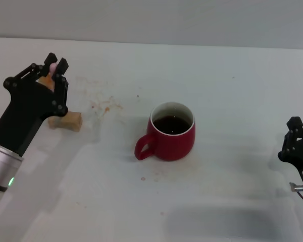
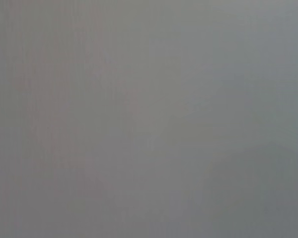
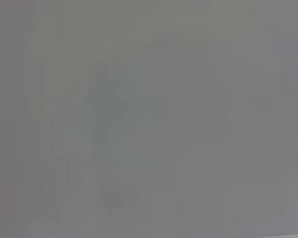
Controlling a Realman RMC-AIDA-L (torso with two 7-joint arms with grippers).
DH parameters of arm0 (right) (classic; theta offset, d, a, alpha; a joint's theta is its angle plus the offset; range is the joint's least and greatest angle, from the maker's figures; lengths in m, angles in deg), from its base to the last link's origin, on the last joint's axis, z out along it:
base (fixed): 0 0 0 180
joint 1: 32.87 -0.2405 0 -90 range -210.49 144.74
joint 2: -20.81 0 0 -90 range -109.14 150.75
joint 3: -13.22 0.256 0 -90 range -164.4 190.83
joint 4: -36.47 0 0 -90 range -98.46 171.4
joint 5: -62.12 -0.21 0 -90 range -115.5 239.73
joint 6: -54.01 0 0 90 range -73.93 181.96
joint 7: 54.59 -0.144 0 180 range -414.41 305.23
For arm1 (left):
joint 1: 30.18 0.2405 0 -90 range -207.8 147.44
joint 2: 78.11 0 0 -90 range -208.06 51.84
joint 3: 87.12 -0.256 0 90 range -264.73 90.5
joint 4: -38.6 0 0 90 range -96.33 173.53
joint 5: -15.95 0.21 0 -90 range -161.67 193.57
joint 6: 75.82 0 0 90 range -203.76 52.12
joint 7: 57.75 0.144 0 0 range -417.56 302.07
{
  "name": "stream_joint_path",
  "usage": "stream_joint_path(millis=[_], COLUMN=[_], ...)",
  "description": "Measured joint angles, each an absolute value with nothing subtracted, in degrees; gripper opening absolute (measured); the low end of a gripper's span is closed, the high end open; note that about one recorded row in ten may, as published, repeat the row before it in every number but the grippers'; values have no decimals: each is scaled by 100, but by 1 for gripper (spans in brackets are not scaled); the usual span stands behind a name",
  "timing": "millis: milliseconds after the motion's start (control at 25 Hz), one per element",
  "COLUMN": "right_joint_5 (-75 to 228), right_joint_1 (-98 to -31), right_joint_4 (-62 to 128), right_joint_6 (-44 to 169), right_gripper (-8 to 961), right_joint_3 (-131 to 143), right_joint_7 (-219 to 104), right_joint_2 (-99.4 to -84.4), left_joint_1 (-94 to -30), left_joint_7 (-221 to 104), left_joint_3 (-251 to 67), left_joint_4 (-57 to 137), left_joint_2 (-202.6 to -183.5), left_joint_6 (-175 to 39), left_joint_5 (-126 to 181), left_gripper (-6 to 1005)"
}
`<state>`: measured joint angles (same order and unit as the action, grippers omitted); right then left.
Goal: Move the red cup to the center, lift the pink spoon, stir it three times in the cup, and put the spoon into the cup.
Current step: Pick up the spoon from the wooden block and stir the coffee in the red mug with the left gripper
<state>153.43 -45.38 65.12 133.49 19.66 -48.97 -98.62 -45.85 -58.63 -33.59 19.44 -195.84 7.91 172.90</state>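
The red cup (image 1: 171, 135) stands upright near the middle of the white table, its handle toward my left, with dark brown liquid inside. My left gripper (image 1: 54, 64) is at the far left, raised above the table, with its fingertips closed on a small pale pink piece, the end of the pink spoon (image 1: 52, 66). The rest of the spoon is hidden behind the gripper. The left gripper is well apart from the cup. My right gripper (image 1: 297, 138) rests low at the right edge, away from the cup. Both wrist views show only flat grey.
A tan wooden block (image 1: 65, 121) lies on the table just under and beside the left gripper. Small reddish stains (image 1: 103, 106) mark the table between the block and the cup. The table's far edge runs along the top.
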Motion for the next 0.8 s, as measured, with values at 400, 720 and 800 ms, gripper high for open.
stream_joint_path(millis=[400, 720, 800], right_joint_5=[15331, 15274, 15240], right_joint_1=[-4348, -4280, -4280], right_joint_4=[6437, 6334, 6309], right_joint_6=[13569, 13605, 13605], right_gripper=[0, 0, 0], right_joint_3=[2317, 2467, 2471], right_joint_7=[-4876, -4886, -4870], right_joint_2=[-9863, -9859, -9863], left_joint_1=[-4699, -4942, -5009], left_joint_7=[-6331, -6718, -6777], left_joint_3=[-3368, -3374, -3376], left_joint_4=[1941, 1938, 1938], left_joint_2=[-19579, -19581, -19590], left_joint_6=[1156, 1277, 1277], left_joint_5=[17431, 17612, 17713], left_gripper=[147, 145, 145])
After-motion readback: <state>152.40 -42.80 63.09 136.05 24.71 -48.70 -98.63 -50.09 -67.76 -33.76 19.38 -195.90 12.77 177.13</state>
